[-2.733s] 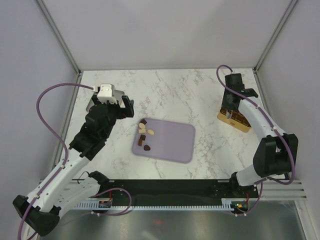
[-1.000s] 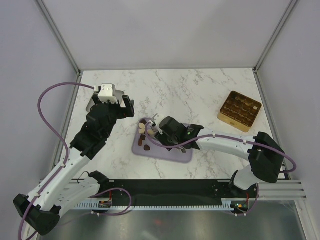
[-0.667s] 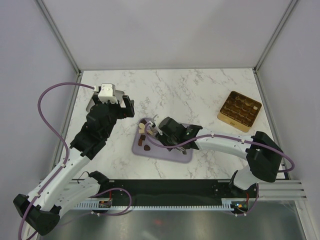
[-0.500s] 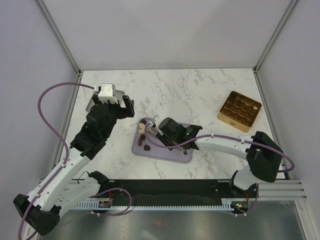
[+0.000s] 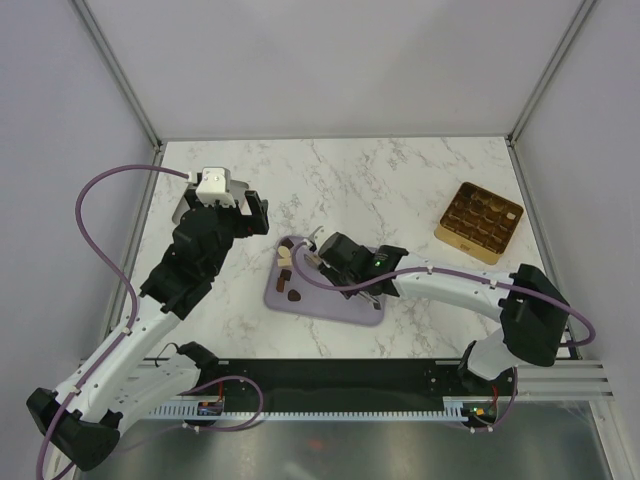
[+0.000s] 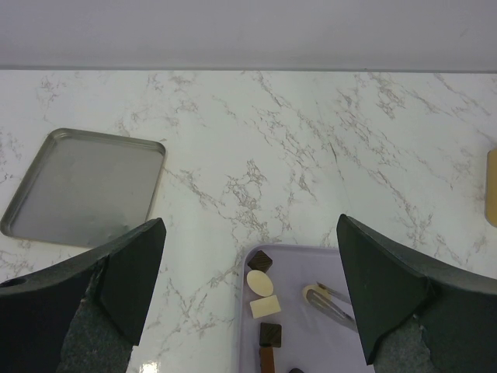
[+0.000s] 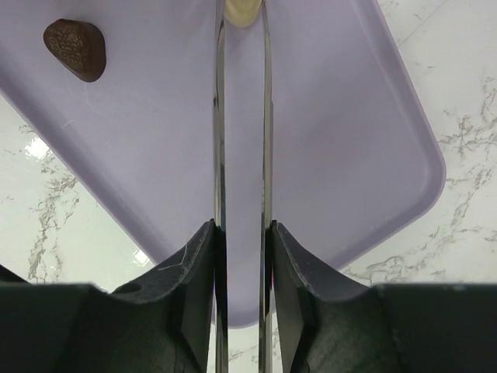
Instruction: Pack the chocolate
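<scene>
Several chocolate pieces (image 5: 286, 260) lie at the left end of the lilac tray (image 5: 335, 302). The left wrist view shows a dark square (image 6: 260, 260), a cream oval (image 6: 259, 281), a cream block (image 6: 265, 306) and another dark square (image 6: 271, 334). My right gripper (image 5: 347, 263) is shut on metal tongs (image 7: 220, 116) over the tray (image 7: 334, 101). The tong tips sit on either side of a round cream piece (image 7: 242, 9), also seen in the left wrist view (image 6: 313, 294). A dark piece (image 7: 76, 49) lies to the left. My left gripper (image 5: 220, 224) is open and empty, above the table left of the tray.
The gold compartmented box (image 5: 479, 222) stands at the right side of the table, with pieces in some cells. A shallow metal tray (image 6: 78, 186) lies at the far left, mostly under my left gripper in the top view. Grey walls and frame posts enclose the table.
My right arm swung from the gold box across to the lilac tray with the tongs. Over the last second the tongs settled around the round cream piece. The left arm has not moved.
</scene>
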